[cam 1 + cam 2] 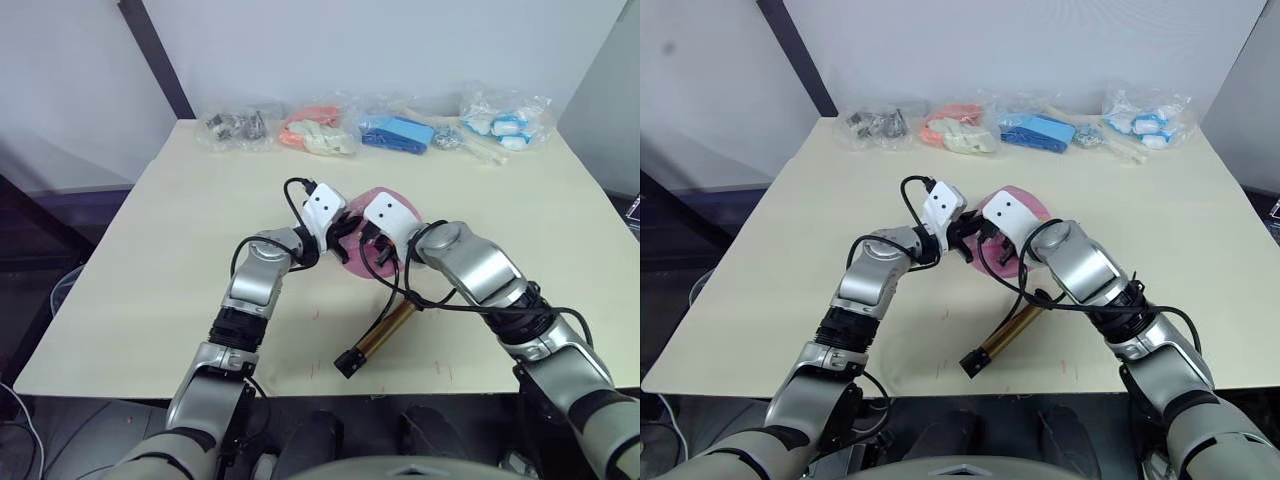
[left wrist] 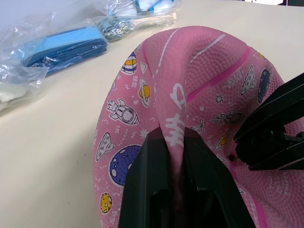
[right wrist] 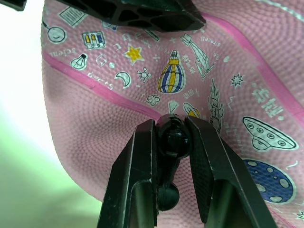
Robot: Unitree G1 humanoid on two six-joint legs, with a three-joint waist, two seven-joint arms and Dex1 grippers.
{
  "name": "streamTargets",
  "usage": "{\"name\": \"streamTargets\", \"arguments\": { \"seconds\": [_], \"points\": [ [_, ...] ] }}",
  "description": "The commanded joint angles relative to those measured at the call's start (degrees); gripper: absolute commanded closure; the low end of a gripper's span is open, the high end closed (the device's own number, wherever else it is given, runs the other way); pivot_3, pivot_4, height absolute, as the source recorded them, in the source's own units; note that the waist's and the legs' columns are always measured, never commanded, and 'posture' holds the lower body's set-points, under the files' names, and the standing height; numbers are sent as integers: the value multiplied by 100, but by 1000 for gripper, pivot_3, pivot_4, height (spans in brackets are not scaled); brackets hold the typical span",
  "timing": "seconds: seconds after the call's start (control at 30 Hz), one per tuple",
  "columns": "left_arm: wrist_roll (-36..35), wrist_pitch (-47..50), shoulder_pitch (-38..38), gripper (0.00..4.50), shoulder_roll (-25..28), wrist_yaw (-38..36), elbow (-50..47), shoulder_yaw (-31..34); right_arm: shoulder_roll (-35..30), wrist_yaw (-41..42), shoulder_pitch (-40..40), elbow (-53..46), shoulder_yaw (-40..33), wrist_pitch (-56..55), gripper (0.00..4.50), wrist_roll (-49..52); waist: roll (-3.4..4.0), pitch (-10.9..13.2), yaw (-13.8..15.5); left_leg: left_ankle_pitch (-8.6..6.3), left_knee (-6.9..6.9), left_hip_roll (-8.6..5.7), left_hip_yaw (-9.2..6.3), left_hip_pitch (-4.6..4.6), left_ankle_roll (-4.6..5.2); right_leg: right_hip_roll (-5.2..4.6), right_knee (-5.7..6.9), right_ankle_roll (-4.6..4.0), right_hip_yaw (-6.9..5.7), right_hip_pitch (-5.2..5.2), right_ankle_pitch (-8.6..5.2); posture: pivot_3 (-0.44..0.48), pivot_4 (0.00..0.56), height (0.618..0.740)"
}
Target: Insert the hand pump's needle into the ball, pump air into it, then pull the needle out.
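Note:
The pink ball (image 2: 199, 71), dented and folded like a bowl, lies mid-table. My left gripper (image 2: 175, 152) is shut on a raised fold of its rim. My right gripper (image 3: 172, 133) is shut on the needle's black fitting (image 3: 173, 140), held right at the ball's printed surface; the metal pin is hidden behind the fitting. In the left eye view the two grippers (image 1: 340, 228) (image 1: 368, 240) meet over the ball. The gold hand pump (image 1: 388, 330) lies on the table nearer to me, and its black hose (image 1: 440, 305) loops up to my right gripper.
Several clear plastic bags of small items (image 1: 235, 125) (image 1: 320, 132) (image 1: 400, 132) (image 1: 505, 120) line the far edge of the beige table (image 1: 150, 250). The pump's black end cap (image 1: 347, 362) lies close to the front edge.

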Motion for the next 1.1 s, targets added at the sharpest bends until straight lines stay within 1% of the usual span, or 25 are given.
{"name": "streamTargets", "arguments": {
  "seconds": [0.03,0.27,0.47,0.93,1.1],
  "points": [
    [95,212,243,4500,-89,-144,351,-398,33,256,322,345,420,400,4116,173,0,0,5,0,0,0,0,0,0,0,-1,0,0,0,0,0,150,740],
    [94,221,260,4500,-104,-153,341,-412,101,263,273,551,464,313,4116,92,0,0,7,-1,-3,0,-1,0,-1,-1,-2,1,0,0,-1,0,150,740],
    [98,215,265,4500,-99,-137,343,-400,39,418,195,924,776,104,4116,-84,-2,-13,3,-1,-3,0,-1,1,-1,0,-2,1,-1,1,-1,0,150,740],
    [111,182,267,4500,-103,-141,383,-406,-17,737,248,1211,931,-18,4116,-380,-5,-50,4,-1,-12,0,-1,10,-2,0,-4,2,-1,5,-2,0,150,740],
    [115,179,272,4500,-101,-138,388,-402,-32,826,298,1327,977,-85,4116,-510,-8,-55,3,-2,-18,1,-1,28,-3,-1,-9,2,0,22,-3,0,150,740]
  ]
}}
